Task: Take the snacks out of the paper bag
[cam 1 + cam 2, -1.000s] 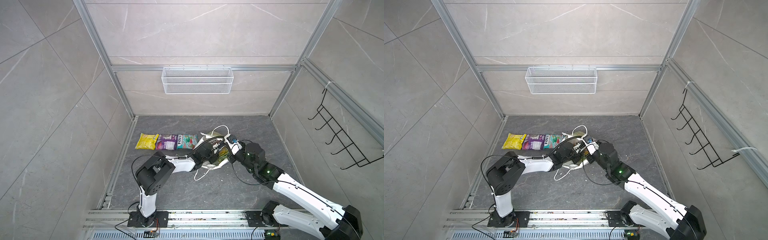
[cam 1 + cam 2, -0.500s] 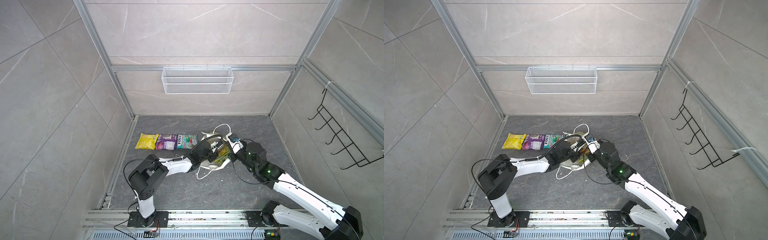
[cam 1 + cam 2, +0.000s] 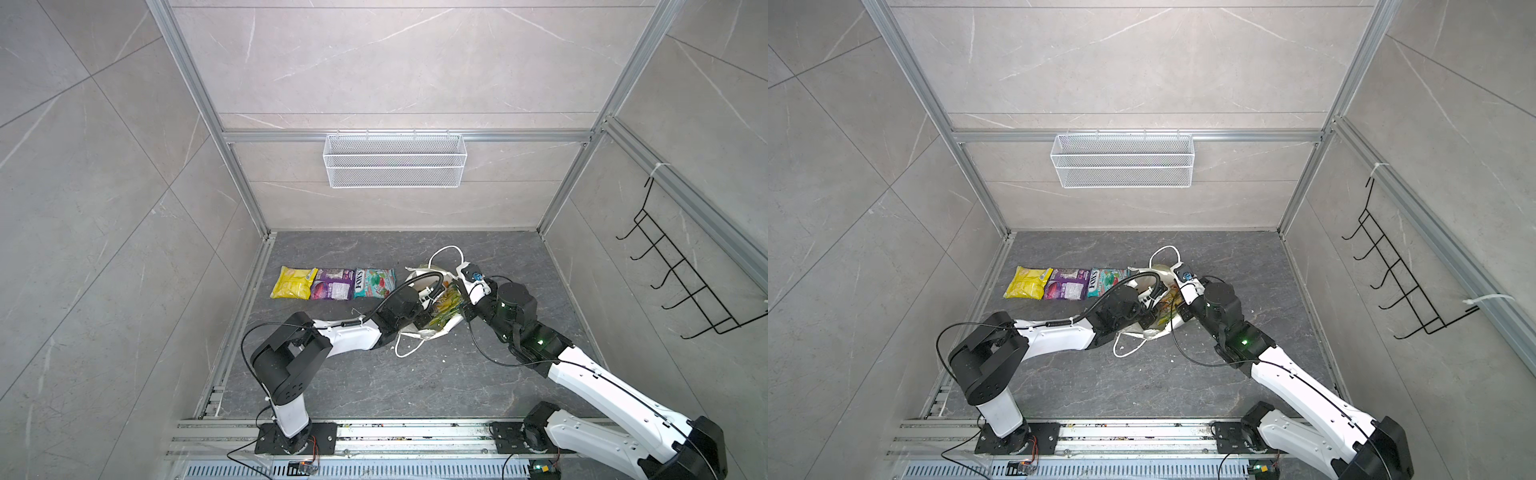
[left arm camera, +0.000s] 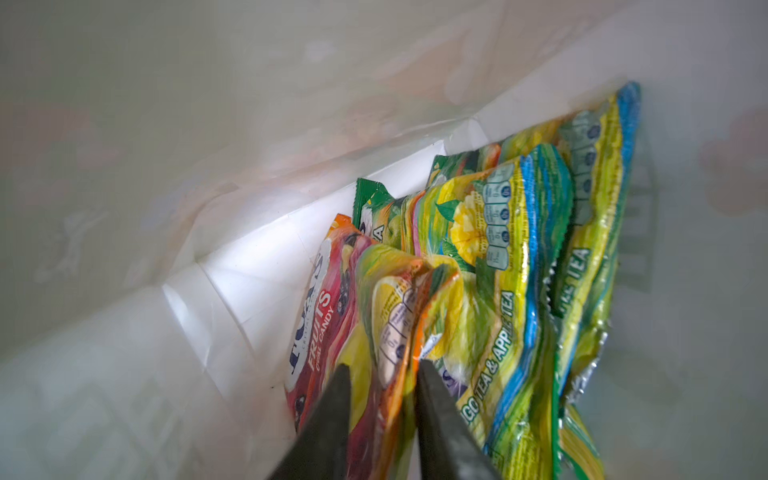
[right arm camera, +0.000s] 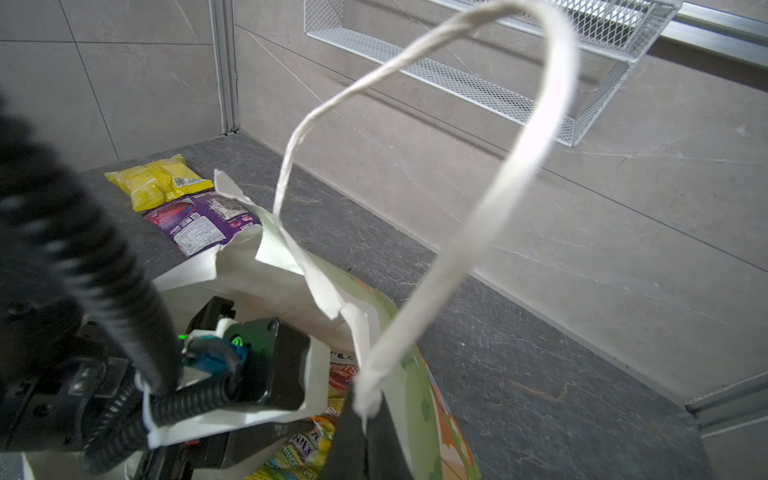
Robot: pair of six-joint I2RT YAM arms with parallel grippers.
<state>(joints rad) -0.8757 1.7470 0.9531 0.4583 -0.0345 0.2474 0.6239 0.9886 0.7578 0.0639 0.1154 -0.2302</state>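
Note:
The paper bag stands upright mid-floor, mouth held up. My right gripper is shut on its rim at the base of a cord handle. My left gripper is deep inside the bag, jaws apart, with the crumpled edge of an orange-red snack between the fingers. Two green-yellow snacks lean beside it. In both top views the left gripper's fingers are hidden inside the bag. Yellow, purple and teal-red snacks lie in a row on the floor left of the bag.
A white wire mesh basket hangs on the back wall. A black hook rack is fixed to the right wall. Aluminium posts frame the corners, and the arms' base rail runs along the front edge.
My left arm has risen a little inside the bag and its jaws have widened around the orange-red packet. The right gripper keeps its hold on the bag's rim, hardly moving.

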